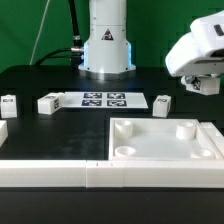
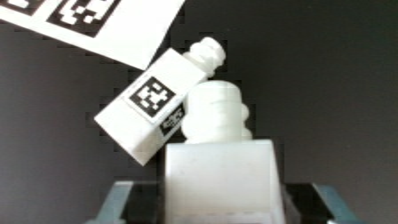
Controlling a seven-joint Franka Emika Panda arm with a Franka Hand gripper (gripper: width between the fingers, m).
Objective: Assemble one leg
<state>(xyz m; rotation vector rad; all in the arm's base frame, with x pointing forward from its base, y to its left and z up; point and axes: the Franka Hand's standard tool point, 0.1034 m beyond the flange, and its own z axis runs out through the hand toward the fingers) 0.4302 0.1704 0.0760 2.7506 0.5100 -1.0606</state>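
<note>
My gripper (image 1: 203,86) hangs high at the exterior view's right, above the table. In the wrist view the gripper (image 2: 222,203) is shut on a white leg (image 2: 221,150), whose screw-shaped end points away from the camera. Below it on the black table lies another leg (image 2: 150,103) with a black-and-white tag up, next to the marker board (image 2: 71,20). That leg also shows in the exterior view (image 1: 163,102). Two more legs (image 1: 48,102) (image 1: 10,103) lie at the exterior view's left. The white recessed panel (image 1: 150,150) with round sockets lies in front.
The marker board (image 1: 104,99) lies in the middle of the table before the robot base (image 1: 106,50). A long white rail (image 1: 60,172) runs along the front. Another white part (image 1: 2,130) shows at the left edge.
</note>
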